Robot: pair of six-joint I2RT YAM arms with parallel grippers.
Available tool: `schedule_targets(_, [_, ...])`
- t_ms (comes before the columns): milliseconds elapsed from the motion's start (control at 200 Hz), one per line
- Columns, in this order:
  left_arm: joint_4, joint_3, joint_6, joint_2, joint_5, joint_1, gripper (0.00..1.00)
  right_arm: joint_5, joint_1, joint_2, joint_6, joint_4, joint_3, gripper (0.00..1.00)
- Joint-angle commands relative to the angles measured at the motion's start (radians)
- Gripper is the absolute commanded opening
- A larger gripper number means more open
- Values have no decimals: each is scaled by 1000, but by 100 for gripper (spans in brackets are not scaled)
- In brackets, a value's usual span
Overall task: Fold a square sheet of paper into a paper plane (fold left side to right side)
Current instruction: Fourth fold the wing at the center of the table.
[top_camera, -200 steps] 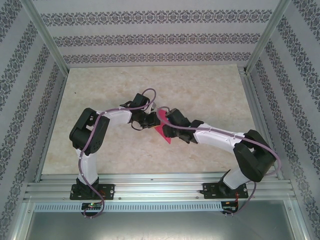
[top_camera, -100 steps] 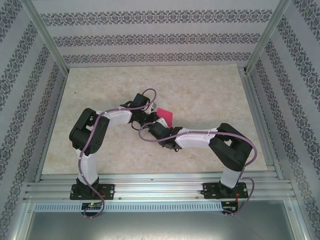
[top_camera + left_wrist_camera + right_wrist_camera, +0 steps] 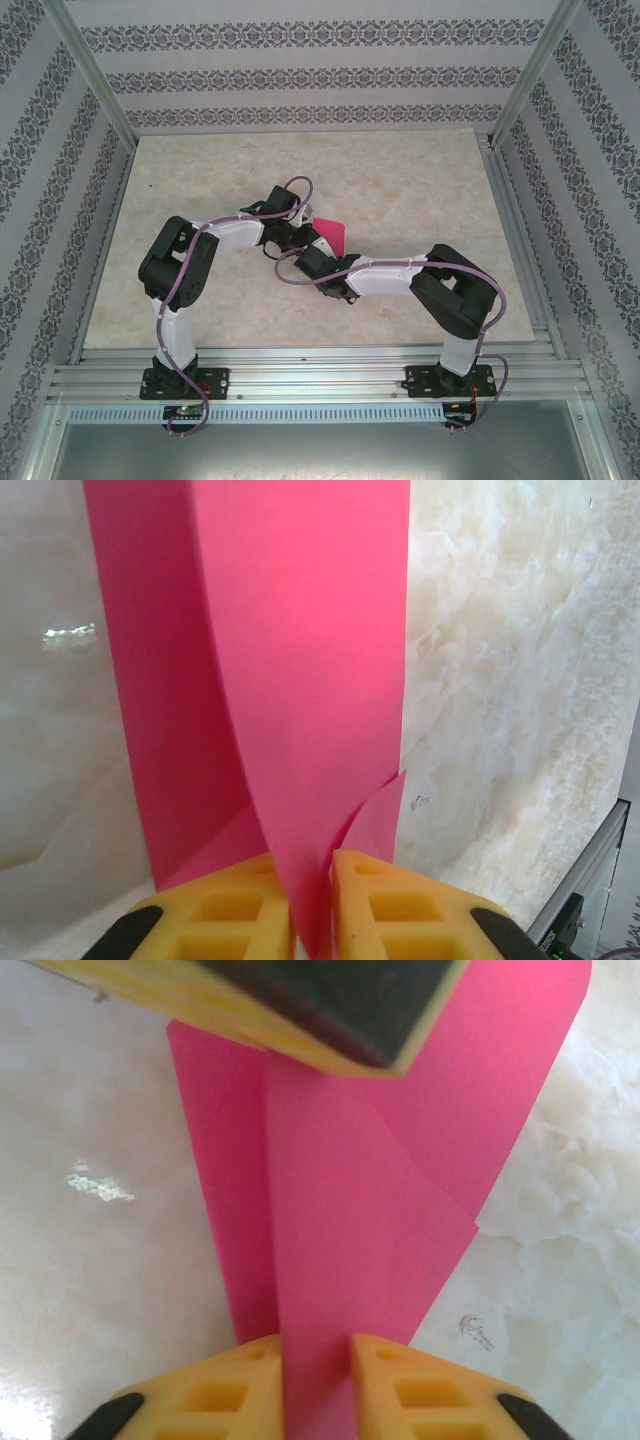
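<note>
The square sheet of paper [image 3: 330, 236] is bright pink and partly folded, and it is held up over the middle of the table between both arms. In the left wrist view the paper [image 3: 300, 680] curves up from my left gripper [image 3: 312, 865], whose yellow fingers are pinched shut on its lower edge. In the right wrist view a creased band of the paper [image 3: 350, 1210] fills the gap of my right gripper [image 3: 316, 1345], and both pads are closing on it. The left gripper's finger [image 3: 330, 1010] sits at the far end of the sheet. From above, the left gripper [image 3: 293, 240] and the right gripper [image 3: 313, 258] nearly touch.
The marble-patterned table [image 3: 400, 170] stretches out behind and to both sides of the arms. Aluminium rails run along the near edge [image 3: 320, 365] and the right side [image 3: 520, 220]. Patterned walls enclose the workspace.
My right arm has drawn in toward the left, folding its elbow, and its jaws are closing on the paper. The paper stayed about where it was. The left arm barely moved.
</note>
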State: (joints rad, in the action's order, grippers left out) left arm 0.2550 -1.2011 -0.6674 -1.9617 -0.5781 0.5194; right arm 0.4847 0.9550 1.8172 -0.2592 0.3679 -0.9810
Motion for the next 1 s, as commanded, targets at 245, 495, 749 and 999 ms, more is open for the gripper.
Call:
schedule_targets(245, [73, -28, 69, 146, 74, -4, 45, -97, -47, -62, 4, -49, 44, 2])
schedule_targets(495, [16, 62, 56, 318, 142, -54, 66, -306, -136, -152, -8, -137, 137, 1])
schedule_targets(749, [-85, 157, 13, 353, 111, -54, 65, -384, -175, -171, -14, -190, 189, 1])
schedule_targets(999, [-192, 210, -36, 249, 37, -8, 48, -484, -233, -199, -31, -263, 248, 2])
